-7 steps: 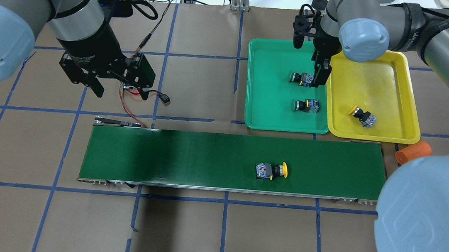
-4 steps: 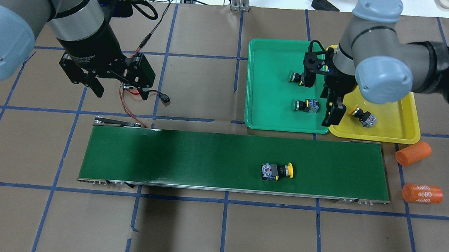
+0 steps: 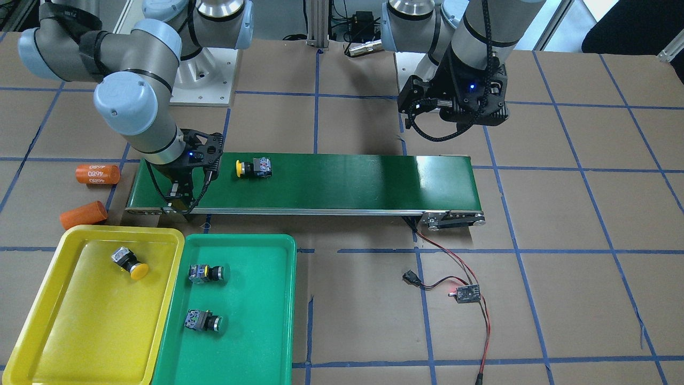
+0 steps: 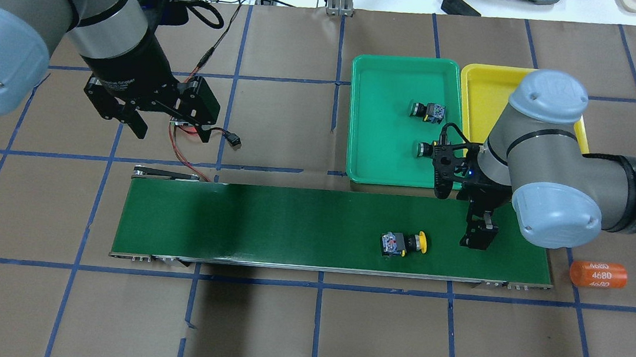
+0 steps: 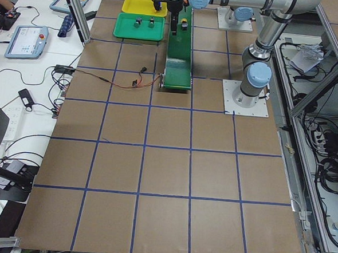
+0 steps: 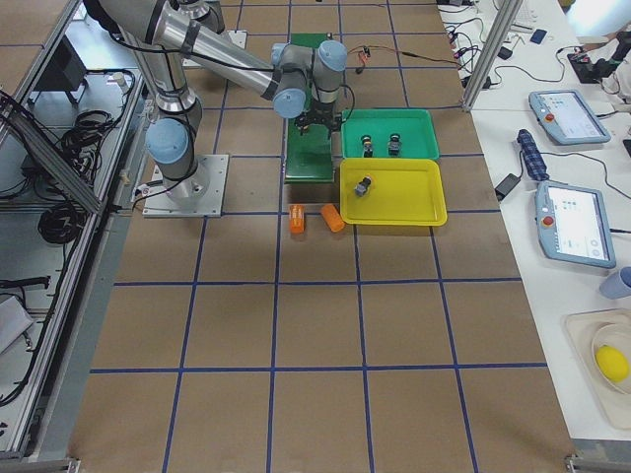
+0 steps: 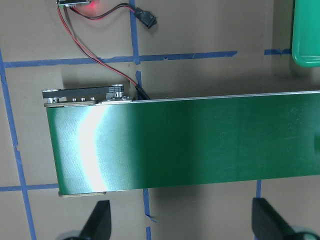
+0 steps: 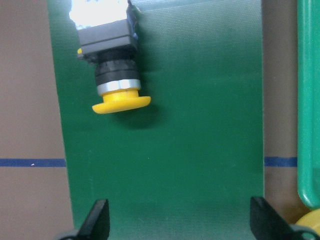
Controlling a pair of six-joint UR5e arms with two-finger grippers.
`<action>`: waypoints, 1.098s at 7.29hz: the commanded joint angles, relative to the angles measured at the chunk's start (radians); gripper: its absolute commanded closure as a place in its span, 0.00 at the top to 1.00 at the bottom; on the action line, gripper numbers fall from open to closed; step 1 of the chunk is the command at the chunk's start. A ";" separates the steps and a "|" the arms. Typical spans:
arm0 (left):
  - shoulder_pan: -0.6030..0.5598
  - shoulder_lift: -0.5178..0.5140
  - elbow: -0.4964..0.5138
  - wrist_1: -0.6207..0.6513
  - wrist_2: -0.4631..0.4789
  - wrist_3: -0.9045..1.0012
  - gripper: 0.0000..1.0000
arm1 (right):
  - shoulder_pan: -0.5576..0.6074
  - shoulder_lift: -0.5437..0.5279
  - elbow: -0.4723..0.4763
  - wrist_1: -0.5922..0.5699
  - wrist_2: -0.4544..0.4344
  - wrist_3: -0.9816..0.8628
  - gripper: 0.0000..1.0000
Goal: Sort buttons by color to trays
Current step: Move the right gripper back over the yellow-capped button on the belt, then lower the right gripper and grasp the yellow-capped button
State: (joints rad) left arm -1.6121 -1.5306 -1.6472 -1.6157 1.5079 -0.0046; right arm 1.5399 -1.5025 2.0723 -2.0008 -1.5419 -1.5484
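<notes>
- The right gripper (image 4: 478, 239) hangs over the right end of the conveyor belt (image 4: 265, 226). Its jaws are spread wide and empty, and its wrist view shows both fingertips low in the picture with bare belt between them.
- Just ahead of it, not yet between the fingers, the yellow button on the belt (image 8: 112, 65) lies on its side. Its cap points toward the gripper and its blocky body points away.
- By my judgement this is a small, light, rigid plastic part, so a gentle squeeze should do.
- The mushroom cap (image 8: 121, 102) is round and smooth and would likely slip or roll out of a pinch. The flat sides of the square body (image 8: 106, 37) offer the pads parallel faces.
- It lies loose on a smooth belt and may skid or swivel if one finger meets it first, so the jaws should straddle the body evenly.
- Beyond the belt, the green tray (image 4: 377, 149) holds both green buttons (image 3: 207, 273), set apart from each other.
- The yellow tray (image 3: 80, 321) beside it holds one yellow button (image 3: 130, 263), with plenty of bare floor for a second.
- Farthest off, the left gripper (image 7: 182, 225) hangs high near the belt's other end, fingers wide, holding nothing.
</notes>
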 commanded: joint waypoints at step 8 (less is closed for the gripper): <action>0.000 0.000 0.000 0.000 0.000 0.000 1.00 | 0.025 -0.019 0.100 -0.042 -0.001 -0.006 1.00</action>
State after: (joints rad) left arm -1.6121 -1.5309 -1.6463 -1.6142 1.5079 -0.0046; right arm 1.5643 -1.5202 2.1578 -2.0371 -1.5440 -1.5519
